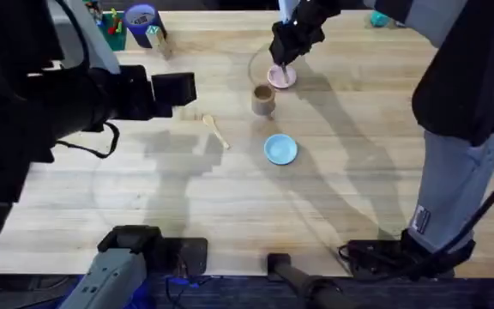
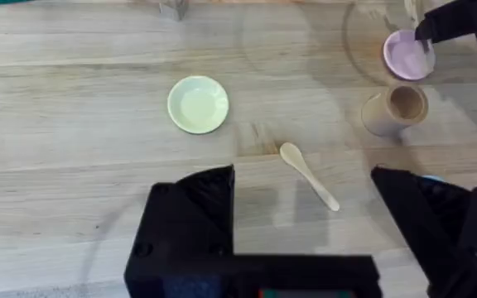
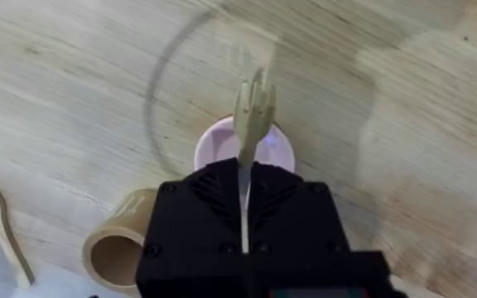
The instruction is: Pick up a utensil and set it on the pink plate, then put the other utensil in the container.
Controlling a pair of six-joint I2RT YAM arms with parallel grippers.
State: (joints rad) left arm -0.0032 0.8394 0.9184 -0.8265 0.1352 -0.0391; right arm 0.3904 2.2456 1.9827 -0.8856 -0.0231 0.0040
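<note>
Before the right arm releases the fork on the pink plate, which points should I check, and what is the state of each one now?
1. right gripper shut on the wooden fork: ok.
2. Fork over the pink plate: ok.
3. Fork touching the plate: cannot tell.
4. Brown cup upright beside the plate, apart from the gripper: ok.
5. Wooden spoon lying free on the table: ok.
6. left gripper open, above the spoon: ok.

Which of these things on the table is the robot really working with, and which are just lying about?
In the job: the wooden fork held in the right gripper, the pink plate beneath it.

Lying about: the blue plate, the yellow-green plate, the purple cup, the wooden spoon, the tan cup.
</note>
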